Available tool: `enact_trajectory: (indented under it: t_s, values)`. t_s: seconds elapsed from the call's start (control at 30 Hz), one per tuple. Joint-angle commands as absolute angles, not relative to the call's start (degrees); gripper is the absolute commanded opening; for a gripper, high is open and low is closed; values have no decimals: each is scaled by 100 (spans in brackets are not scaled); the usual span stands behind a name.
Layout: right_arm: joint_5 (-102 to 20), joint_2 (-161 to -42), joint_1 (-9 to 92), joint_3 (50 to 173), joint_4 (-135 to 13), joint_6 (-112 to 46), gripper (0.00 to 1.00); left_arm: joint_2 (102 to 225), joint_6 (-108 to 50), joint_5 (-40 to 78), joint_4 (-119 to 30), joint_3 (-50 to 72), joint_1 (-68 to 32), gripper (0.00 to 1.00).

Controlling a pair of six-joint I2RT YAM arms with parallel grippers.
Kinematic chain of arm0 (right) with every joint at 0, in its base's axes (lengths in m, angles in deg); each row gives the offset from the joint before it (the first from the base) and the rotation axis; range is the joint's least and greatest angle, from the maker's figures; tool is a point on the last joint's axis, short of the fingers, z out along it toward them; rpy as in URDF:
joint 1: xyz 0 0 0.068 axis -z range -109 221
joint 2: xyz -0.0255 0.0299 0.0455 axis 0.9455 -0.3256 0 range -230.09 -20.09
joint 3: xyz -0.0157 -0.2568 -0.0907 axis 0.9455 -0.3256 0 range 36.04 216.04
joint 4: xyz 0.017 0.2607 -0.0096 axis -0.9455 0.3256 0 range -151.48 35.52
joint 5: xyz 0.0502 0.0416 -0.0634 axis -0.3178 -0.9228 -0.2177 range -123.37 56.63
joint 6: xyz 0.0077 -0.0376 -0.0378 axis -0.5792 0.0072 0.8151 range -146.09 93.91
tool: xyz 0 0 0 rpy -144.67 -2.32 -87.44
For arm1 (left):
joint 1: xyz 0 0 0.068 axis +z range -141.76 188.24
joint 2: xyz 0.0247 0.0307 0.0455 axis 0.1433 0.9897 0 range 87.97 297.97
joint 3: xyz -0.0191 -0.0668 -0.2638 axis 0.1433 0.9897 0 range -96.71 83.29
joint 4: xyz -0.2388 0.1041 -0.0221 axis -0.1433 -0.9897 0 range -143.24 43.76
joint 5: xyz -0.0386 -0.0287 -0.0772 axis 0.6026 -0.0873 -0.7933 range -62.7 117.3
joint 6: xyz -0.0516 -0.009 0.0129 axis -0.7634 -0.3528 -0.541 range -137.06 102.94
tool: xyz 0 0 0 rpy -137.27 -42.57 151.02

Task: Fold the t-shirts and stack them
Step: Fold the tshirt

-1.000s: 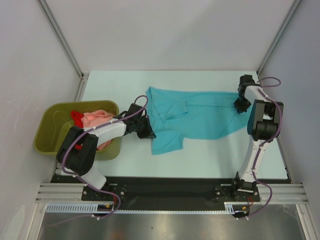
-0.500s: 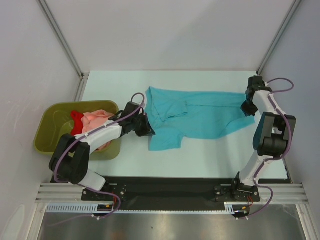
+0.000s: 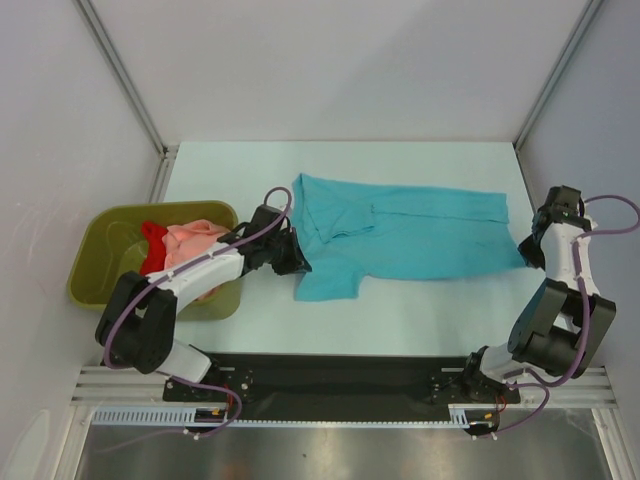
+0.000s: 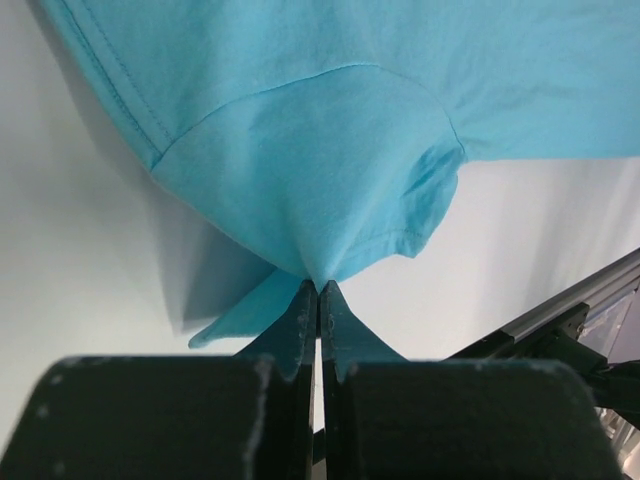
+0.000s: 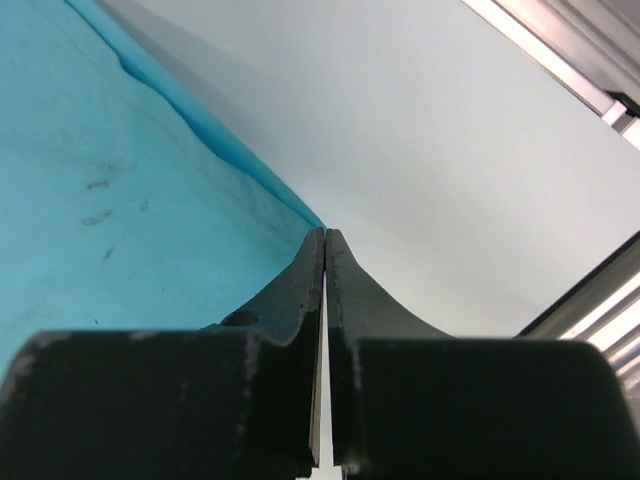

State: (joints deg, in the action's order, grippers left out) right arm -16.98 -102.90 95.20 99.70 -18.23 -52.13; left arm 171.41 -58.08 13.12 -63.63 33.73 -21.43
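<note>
I hold the turquoise t-shirt (image 3: 410, 235) spread on the tabletop (image 3: 400, 310), long axis left-to-right between both arms, left end effector (image 4: 318, 290) clenched on its sleeve, right end effector (image 5: 325, 235) clenched on its hem corner.

My overhead feed is bright and evenly lit, with soft light coming from above. The pale table (image 3: 420, 300) shows no glare, only faint, soft-edged shadows under the arms. The metal sheet (image 3: 330, 450) along the bottom edge gives a dull grey sheen.

On the left wrist feed the turquoise shirt (image 4: 330, 150) is sharp and throws a soft grey shadow onto the table at lower left. The dark body of the left end effector (image 4: 318, 292) is blurred up close.

On the right wrist feed a grey shadow band runs beside the shirt's edge. The right end effector (image 5: 325, 240) goes soft near the lens, and the rail (image 5: 560, 50) at upper right glints white.
</note>
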Motion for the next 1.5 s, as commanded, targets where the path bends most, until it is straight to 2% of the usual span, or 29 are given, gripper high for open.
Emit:
enact_trajectory:
  t_s: [0.0,0.27,0.53,0.7,1.47]
  values:
    - [-1877,-10086,9631,9775,-1902,-4930,0,17287,-5750,1323,-6444,3109,-2156,0]
    - [-2036,-10113,9763,9633,-2113,-4798,0,17393,-5706,1332,-6487,2871,-2164,0]
    - [-2264,-10490,9824,9914,-2306,-4798,0,17946,-5416,1455,-6900,1688,-2156,0]
    - [-2343,-10938,9868,10433,-2377,-4719,0,18421,-5249,1683,-7226,843,-2059,0]
    - [-2809,-13355,9728,12585,-2369,-4428,0,20179,-5494,1736,-7595,-1400,-1391,0]
